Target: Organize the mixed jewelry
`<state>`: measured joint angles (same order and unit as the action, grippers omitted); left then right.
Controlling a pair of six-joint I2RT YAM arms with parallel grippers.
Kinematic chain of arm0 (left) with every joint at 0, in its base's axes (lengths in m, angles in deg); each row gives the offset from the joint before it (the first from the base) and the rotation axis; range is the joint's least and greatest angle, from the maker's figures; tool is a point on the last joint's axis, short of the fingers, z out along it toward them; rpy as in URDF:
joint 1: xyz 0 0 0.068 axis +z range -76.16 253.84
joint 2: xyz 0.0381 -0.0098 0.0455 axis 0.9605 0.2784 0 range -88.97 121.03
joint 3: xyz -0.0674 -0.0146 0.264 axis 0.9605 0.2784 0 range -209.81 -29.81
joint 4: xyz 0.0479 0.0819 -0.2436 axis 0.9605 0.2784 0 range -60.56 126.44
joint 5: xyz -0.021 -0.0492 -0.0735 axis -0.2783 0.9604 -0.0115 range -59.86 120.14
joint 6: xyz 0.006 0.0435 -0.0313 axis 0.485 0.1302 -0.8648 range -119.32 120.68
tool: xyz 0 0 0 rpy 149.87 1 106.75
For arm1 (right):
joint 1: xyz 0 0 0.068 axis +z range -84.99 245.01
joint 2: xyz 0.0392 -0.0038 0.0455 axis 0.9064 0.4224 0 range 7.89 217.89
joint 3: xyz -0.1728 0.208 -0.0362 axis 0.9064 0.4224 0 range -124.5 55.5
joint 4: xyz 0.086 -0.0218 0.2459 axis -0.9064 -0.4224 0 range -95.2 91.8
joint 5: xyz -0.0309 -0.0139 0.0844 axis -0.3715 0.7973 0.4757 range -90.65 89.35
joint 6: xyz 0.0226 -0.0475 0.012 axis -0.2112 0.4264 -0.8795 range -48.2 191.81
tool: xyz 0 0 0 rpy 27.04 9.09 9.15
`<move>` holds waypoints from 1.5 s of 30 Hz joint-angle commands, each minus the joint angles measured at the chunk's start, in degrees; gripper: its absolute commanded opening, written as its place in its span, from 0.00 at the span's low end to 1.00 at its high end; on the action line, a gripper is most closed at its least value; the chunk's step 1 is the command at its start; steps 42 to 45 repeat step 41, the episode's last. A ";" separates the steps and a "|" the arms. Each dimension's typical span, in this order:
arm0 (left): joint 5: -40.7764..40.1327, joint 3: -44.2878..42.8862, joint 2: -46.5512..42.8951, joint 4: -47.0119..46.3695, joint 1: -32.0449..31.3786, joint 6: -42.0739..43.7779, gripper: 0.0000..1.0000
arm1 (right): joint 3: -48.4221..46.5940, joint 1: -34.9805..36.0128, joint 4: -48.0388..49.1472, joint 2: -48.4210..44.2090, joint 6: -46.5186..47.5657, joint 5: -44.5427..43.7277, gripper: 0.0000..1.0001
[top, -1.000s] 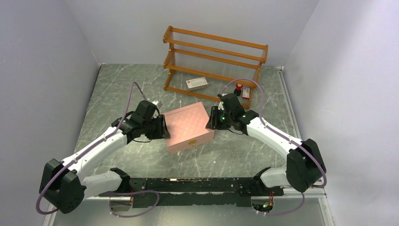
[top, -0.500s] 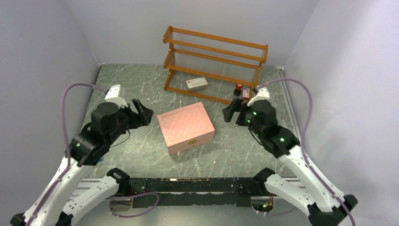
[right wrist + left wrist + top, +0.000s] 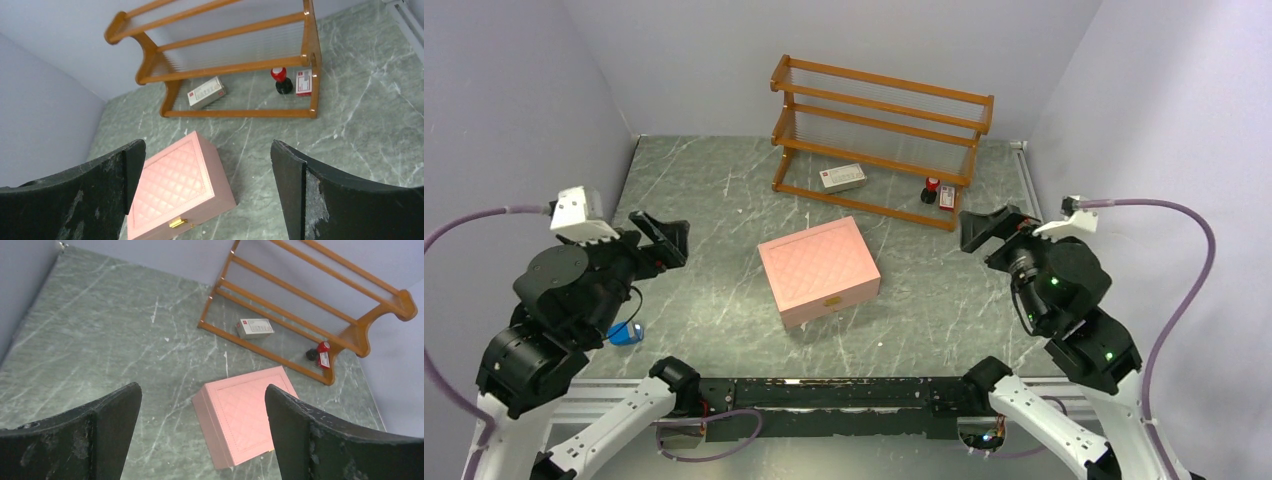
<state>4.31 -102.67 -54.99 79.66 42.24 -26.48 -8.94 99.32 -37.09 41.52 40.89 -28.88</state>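
Note:
The mixed jewelry is out of view in every frame. A closed pink quilted box (image 3: 819, 270) with a small gold clasp lies at the table's middle; it also shows as the pink box (image 3: 255, 415) and the pink box (image 3: 175, 190). My left gripper (image 3: 661, 238) hangs high over the table's left side, open and empty, well clear of the box. In the left wrist view the left gripper (image 3: 202, 390) looks down at the box between wide-spread fingers. My right gripper (image 3: 989, 228) hovers at the right, open and empty, and the right gripper (image 3: 207, 145) frames the box from above.
A wooden two-tier rack (image 3: 879, 130) stands at the back. Under it lie a small white carton (image 3: 843, 178), a red-capped black bottle (image 3: 932, 188) and a small red-and-white pack (image 3: 947, 197). A small blue object (image 3: 626, 333) sits near the front left, below my left arm.
Both grippers left the box's sides, pulled back outward and up, and opened wide. The box stayed in place, shut. The blue object came into view.

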 commanded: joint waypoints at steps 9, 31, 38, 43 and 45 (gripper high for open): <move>-3.15 -3.46 -1.22 3.66 -0.02 2.90 0.98 | -5.73 0.07 -4.11 1.25 -0.84 -1.55 1.00; -1.07 -1.18 -1.49 2.05 -0.04 2.30 0.98 | -2.57 0.13 -2.82 2.29 -0.12 0.90 1.00; -2.20 -1.82 -1.21 2.96 -0.02 1.95 0.98 | -3.10 0.08 -3.76 2.57 0.65 -0.10 1.00; -1.87 -1.93 -1.29 2.94 -0.04 2.02 0.98 | -2.68 0.13 -3.01 2.23 1.03 0.45 1.00; -1.87 -1.93 -1.29 2.94 -0.04 2.02 0.98 | -2.68 0.13 -3.01 2.23 1.03 0.45 1.00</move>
